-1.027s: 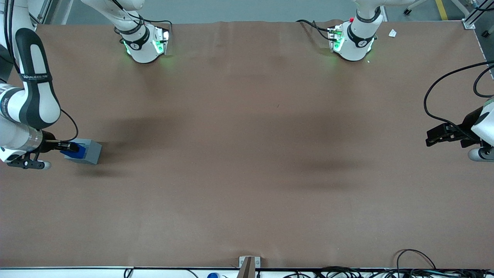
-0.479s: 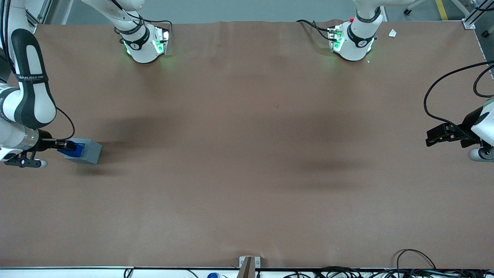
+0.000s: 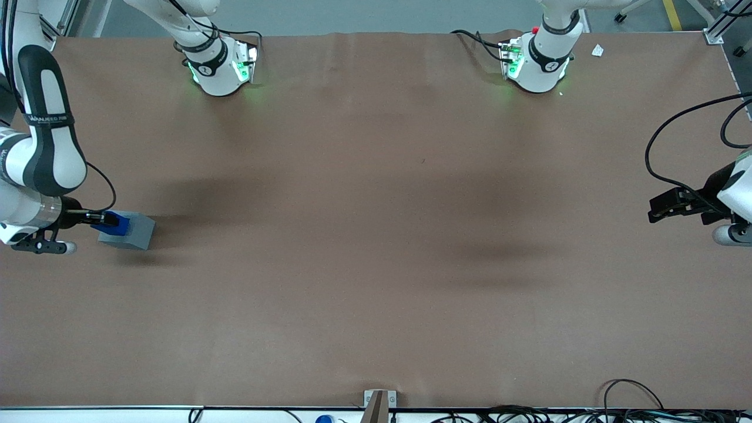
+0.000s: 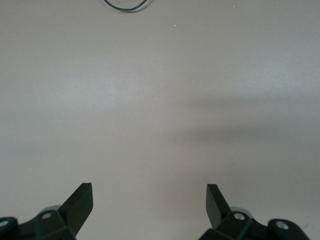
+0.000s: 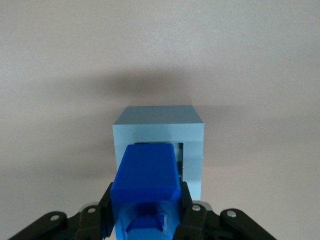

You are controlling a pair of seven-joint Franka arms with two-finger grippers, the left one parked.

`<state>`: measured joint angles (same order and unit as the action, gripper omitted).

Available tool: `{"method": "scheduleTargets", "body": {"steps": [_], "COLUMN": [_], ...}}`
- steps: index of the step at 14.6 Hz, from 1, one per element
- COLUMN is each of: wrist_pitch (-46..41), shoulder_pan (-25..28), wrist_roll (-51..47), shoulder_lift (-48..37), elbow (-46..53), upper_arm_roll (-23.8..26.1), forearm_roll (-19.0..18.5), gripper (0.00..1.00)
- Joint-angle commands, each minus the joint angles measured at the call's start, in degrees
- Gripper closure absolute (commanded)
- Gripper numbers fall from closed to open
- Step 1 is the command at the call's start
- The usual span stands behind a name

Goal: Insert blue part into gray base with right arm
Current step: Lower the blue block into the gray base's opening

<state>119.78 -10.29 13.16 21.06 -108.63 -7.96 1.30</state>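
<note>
Since a second ago, the blue part (image 5: pixel 145 176) moved closer over the gray base (image 5: pixel 158 135). The gripper (image 5: pixel 146 212) squeezes it tight, lining it up with the hole.

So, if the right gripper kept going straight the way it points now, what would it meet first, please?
Probably the gray base: the gripper, shut on the blue part, points into its recess.

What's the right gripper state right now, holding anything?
Right gripper: shut on the blue part, held over the gray base at its recess, at the working arm's end of the table.
</note>
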Motion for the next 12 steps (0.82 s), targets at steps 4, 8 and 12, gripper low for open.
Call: {"method": "scheduleTargets", "body": {"steps": [4,8,12], "wrist_pitch": [-0.61,-0.17,-0.17], "shoulder_pan": [-1.05,-1.14,-1.75], "wrist_roll": [1.43,1.43,1.52], "shoulder_lift": [0.03,0.91,1.09], "elbow": [0.26,0.44,0.44], "upper_arm_roll": [0.66,0.66,0.66], "forearm_roll": [-0.33,-0.33,-0.33], "gripper": [0.95,0.95,0.95]}}
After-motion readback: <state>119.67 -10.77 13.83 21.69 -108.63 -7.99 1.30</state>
